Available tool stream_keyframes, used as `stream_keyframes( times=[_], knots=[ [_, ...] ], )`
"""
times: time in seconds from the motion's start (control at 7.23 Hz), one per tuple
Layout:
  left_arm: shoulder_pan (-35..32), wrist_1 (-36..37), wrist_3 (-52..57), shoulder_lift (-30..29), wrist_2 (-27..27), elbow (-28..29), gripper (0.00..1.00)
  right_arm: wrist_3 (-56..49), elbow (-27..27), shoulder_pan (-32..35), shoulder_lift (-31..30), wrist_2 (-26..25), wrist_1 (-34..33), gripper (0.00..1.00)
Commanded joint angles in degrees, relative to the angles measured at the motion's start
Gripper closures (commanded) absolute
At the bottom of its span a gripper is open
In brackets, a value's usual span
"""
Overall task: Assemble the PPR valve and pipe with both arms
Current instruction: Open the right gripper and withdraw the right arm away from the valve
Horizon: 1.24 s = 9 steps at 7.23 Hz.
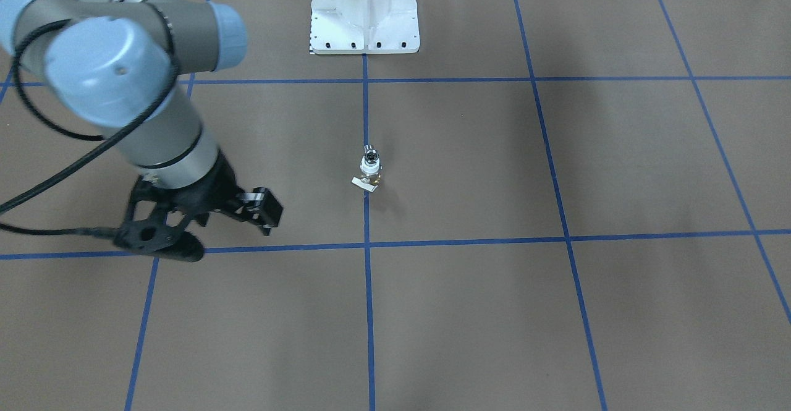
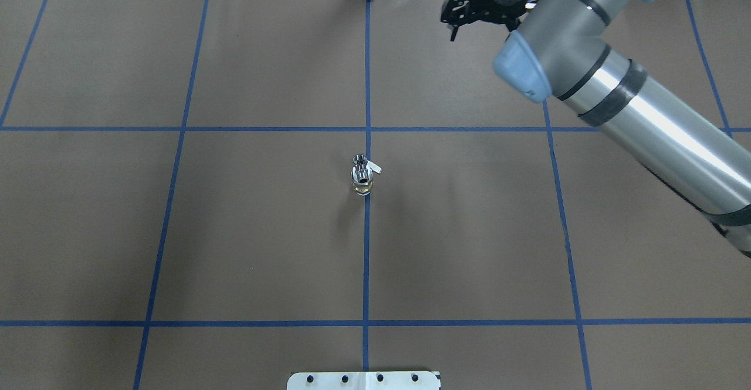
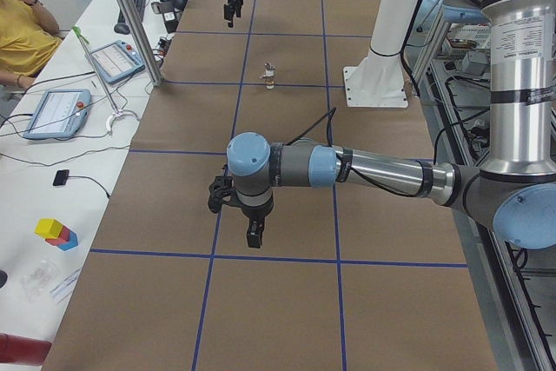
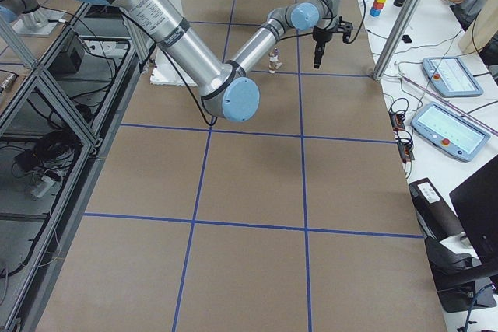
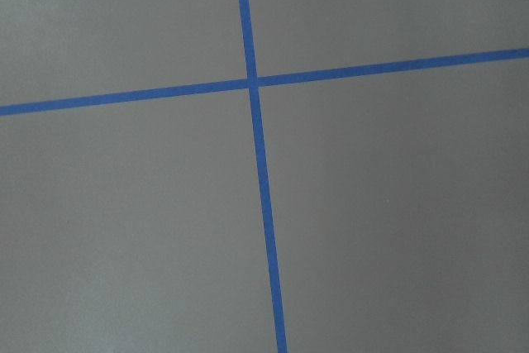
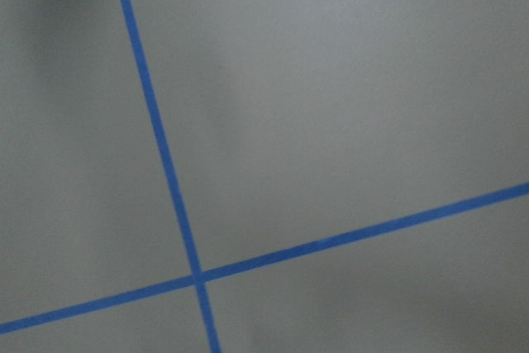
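the ppr valve (image 1: pixel 371 175) stands upright, white collar over brass body, whitish tab at its base. the shiny silver pipe (image 1: pixel 369 150) sits atop it. both are well apart from the right claw (image 1: pixel 225 230).

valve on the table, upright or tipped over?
Upright. The PPR valve stands on the centre blue line, white collar above brass body; the exterior left view shows it vertical too.

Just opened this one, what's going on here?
The small fitting with the white plastic collar and brass body stands upright in the centre of the table, on a blue tape line, the short shiny silver tube rising from its top, apparently joined. Nothing touches it. The right gripper hangs open and empty to one side; the left gripper hovers far along the table, nothing visible in it.
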Motion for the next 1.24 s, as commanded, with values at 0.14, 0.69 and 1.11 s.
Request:
stream_keyframes(
  times=[0.14, 0.69, 1.11],
  knots=[
    [-0.7, -2.2, -0.5, 0.2, 0.0, -0.1, 0.0, -31.7, 1.4, 13.4, -14.1, 4.4, 0.2, 0.01],
    [-0.7, -2.4, -0.1, -0.3, 0.4, -0.3, 0.0, -62.3, 3.4, 28.0, -33.7, 5.0, 0.6, 0.01],
    [-0.7, -2.4, 0.0, -0.6, 0.5, -0.4, 0.0, -66.8, 3.7, 35.3, -39.6, 5.6, 0.7, 0.0]
  ],
)
